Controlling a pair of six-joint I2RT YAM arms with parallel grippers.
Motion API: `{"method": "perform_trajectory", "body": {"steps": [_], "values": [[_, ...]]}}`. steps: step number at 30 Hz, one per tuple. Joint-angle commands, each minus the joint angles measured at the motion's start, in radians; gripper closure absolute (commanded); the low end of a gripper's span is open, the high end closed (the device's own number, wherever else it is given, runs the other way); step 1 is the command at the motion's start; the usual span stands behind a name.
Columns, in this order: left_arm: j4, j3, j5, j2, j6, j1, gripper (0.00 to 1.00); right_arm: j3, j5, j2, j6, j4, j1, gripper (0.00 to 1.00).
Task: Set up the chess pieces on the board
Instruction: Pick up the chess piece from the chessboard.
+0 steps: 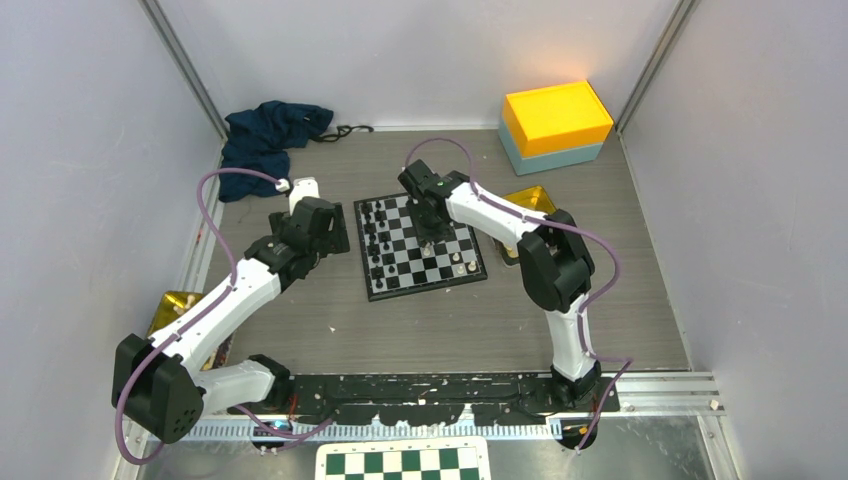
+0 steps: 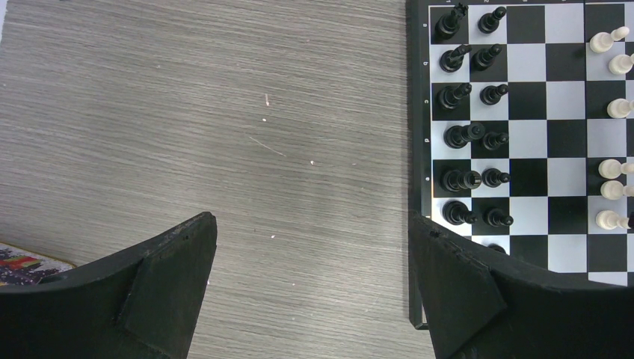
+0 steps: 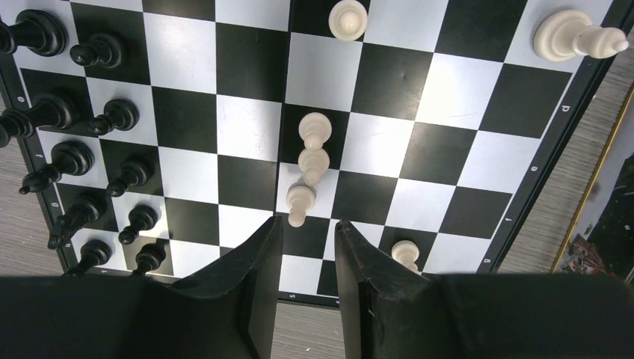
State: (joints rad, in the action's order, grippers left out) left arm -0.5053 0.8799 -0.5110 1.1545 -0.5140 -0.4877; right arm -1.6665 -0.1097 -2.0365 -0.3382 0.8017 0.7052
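Observation:
The board (image 1: 425,287) lies mid-table. Black chess pieces (image 2: 463,96) stand in two rows along its left edge. Cream-white pieces are scattered over the right half: three pawns stand in a line (image 3: 313,162), and others sit apart (image 3: 348,19) (image 3: 576,37) (image 3: 404,254). My right gripper (image 3: 308,224) hovers over the board (image 3: 389,71), open by a narrow gap with nothing between its fingers. The nearest white pawn (image 3: 300,202) stands just ahead of its tips. My left gripper (image 2: 312,239) is wide open and empty over bare table, just left of the board (image 2: 564,97).
A yellow box on a teal one (image 1: 555,125) stands at the back right. A dark blue cloth (image 1: 270,135) lies at the back left. Gold tins sit right of the board (image 1: 530,198) and by the left arm (image 1: 175,308). A green-and-white checkered panel (image 1: 405,462) lies at the near edge.

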Motion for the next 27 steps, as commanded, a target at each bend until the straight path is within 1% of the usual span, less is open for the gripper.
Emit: {"method": "perform_trajectory", "body": {"steps": [1,13,17,27], "values": [[0.045,0.005,-0.008,-0.008,0.008,0.008,0.00,-0.041,0.007,-0.010,0.010,0.002,0.007,0.62],[0.045,-0.001,-0.011,-0.009,0.009,0.007,0.00,-0.041,0.013,-0.033,0.010,-0.005,0.008,0.62],[0.046,-0.001,-0.009,-0.007,0.008,0.008,0.00,-0.040,0.016,-0.040,0.013,-0.007,0.008,0.64],[0.047,-0.002,-0.011,-0.004,0.008,0.008,0.00,-0.045,0.027,-0.054,0.012,-0.007,0.008,0.72]]}}
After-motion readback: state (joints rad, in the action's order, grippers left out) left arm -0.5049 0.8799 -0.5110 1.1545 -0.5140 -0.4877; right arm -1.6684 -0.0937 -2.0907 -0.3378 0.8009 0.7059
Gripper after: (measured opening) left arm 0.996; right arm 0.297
